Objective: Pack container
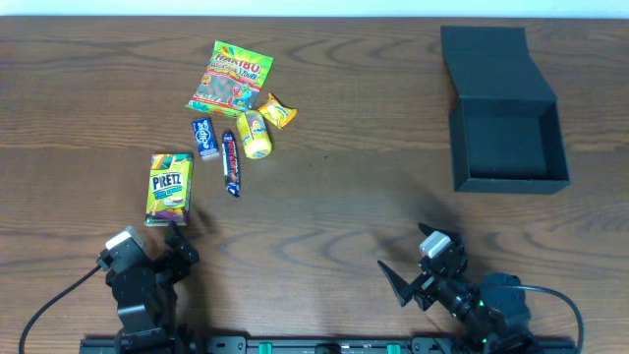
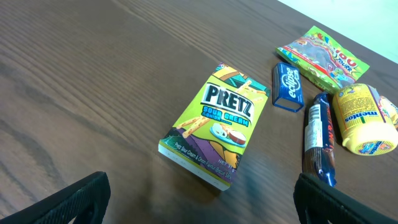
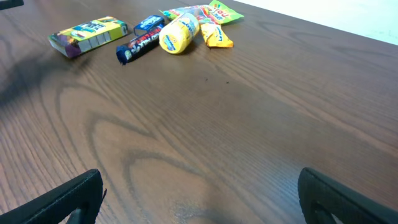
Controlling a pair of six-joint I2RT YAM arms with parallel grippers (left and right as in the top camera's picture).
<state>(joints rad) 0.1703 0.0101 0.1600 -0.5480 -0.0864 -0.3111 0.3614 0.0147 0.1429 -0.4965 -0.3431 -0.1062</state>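
Both grippers stand wide open and empty: the left gripper and the right gripper sit at the near edge of the table, the right one closer to the container.

The container lies on the right arm's side, towards the far edge, with its lid folded back flat beyond it and nothing inside. All the snacks lie well to the left of the container. The nearest to it is a small orange packet, then the Mentos tub, the Haribo bag, a dark bar and the Eclipse pack. The Pretz box is farthest from it, lying flat just ahead of the left fingers.

Packing looks not yet begun, so the step in hand is the first pick. The Pretz box seems the likely choice. The left gripper would need to come down with its jaws across the box's narrow sides, close, lift, then make a long carry to the container.
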